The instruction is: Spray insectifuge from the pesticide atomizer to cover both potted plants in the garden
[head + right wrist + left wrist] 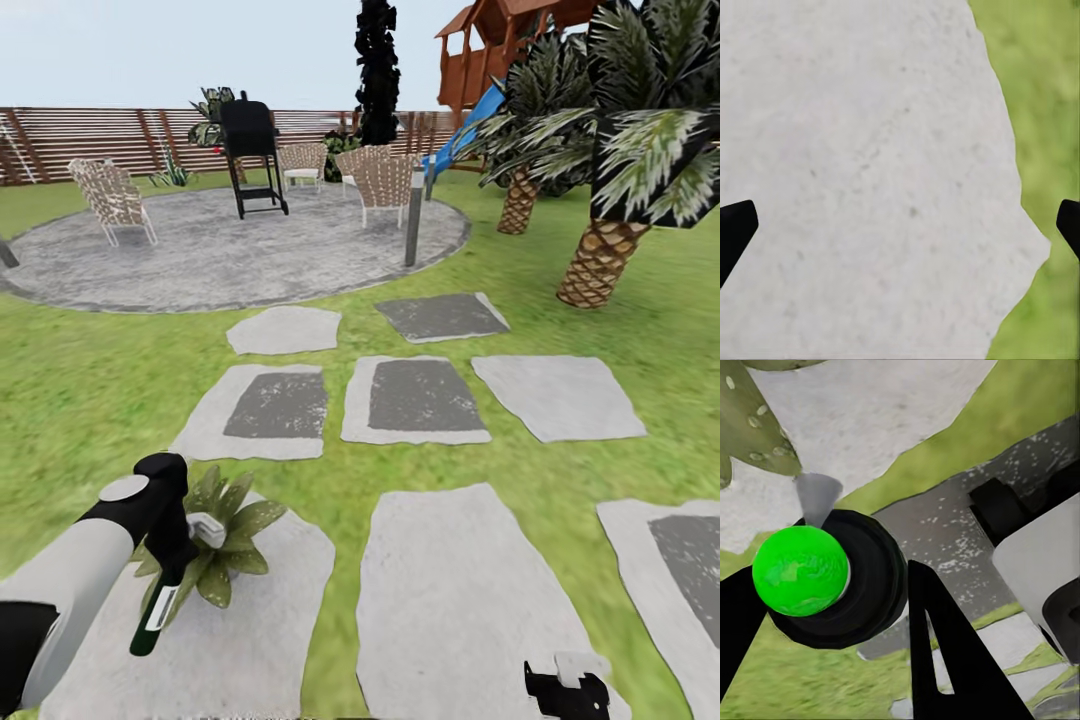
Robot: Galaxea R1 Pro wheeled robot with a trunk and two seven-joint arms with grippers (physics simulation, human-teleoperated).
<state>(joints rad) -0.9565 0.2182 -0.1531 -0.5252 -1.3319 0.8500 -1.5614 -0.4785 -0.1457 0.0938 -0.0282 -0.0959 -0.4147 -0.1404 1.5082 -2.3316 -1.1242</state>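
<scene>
At the lower left of the head view, the left gripper (170, 585) is clamped on the slim pesticide atomizer, a dark green bottle with a white label, which hangs tilted just in front of a small potted plant, a rosette of spiky green leaves (225, 530). In the left wrist view the bottle's bright green round cap (800, 571) sits in a black ring between the dark fingers (945, 652), with a spotted leaf at the upper left of that frame. So the pick-up looks done, and the bottle is at the first plant; whether any spray has landed cannot be told.

At the bottom right of the head view the right gripper (567, 690) hangs over a pale grey stepping stone (450, 590). In the right wrist view its dark fingertips (735, 229) stand wide apart with nothing between them, above the same stone and a strip of green lawn (1042, 112).

Further up the frame lie more stepping stones, then the round grey paved patio (200, 255) with wicker chairs, a black grill (250, 140) and a grey bollard light (413, 215). Palms stand at the upper right, and the brown slat fence (90, 135) closes the back.

The second potted plant is still to be found and sprayed, so I judge the task less than half done.
</scene>
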